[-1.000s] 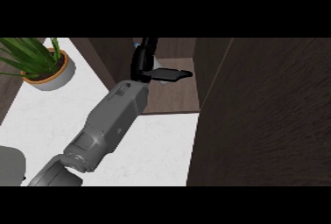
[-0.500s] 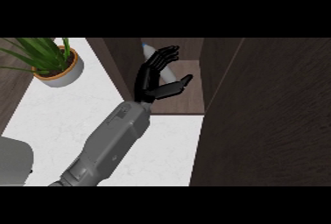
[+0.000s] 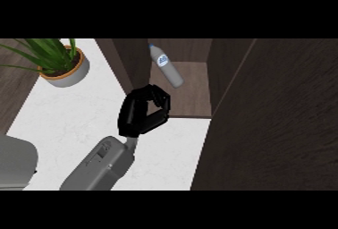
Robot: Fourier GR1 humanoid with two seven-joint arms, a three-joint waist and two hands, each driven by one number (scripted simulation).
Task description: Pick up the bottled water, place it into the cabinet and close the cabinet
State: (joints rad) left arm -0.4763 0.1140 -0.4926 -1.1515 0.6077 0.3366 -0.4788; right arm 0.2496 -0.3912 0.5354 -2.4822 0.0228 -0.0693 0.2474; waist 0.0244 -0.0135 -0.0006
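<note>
**Dark wood cabinet, bottle sitting inside, one curled robot hand out front**

Dark brown wood takes up most of what I can see from here. The cabinet door (image 3: pixel 271 116) fills the whole right side, swung open, and it blocks everything behind it, so no idea what's over there. The cabinet (image 3: pixel 188 96) itself only shows a narrow slice of its shelf between the door and its left wall (image 3: pixel 128 62).

The bottled water (image 3: pixel 166 65) is in that cabinet, on the shelf toward the back, leaning at an angle in this view with its cap toward the upper left. Clear body, white-blue label; I can't read the label.

The left robot hand (image 3: pixel 142 114) is just in front of the cabinet's opening, over the edge where the white worktop (image 3: pixel 73 116) meets the shelf. Its fingers are curled in toward the thumb and there's nothing in them. It's apart from the bottle, not touching. The grey forearm (image 3: pixel 102 165) runs down to the lower edge and gets cut off there.

The other robot hand doesn't show at all. There's a grey shape (image 3: pixel 14 163) at the lower left, cropped, can't tell what it is.

Worktop is pale, marble-ish. A potted plant (image 3: pixel 59 60) sits at the upper left, leaves partly cut off at the top. A strip of dark wood (image 3: pixel 12 89) runs along the far left.
</note>
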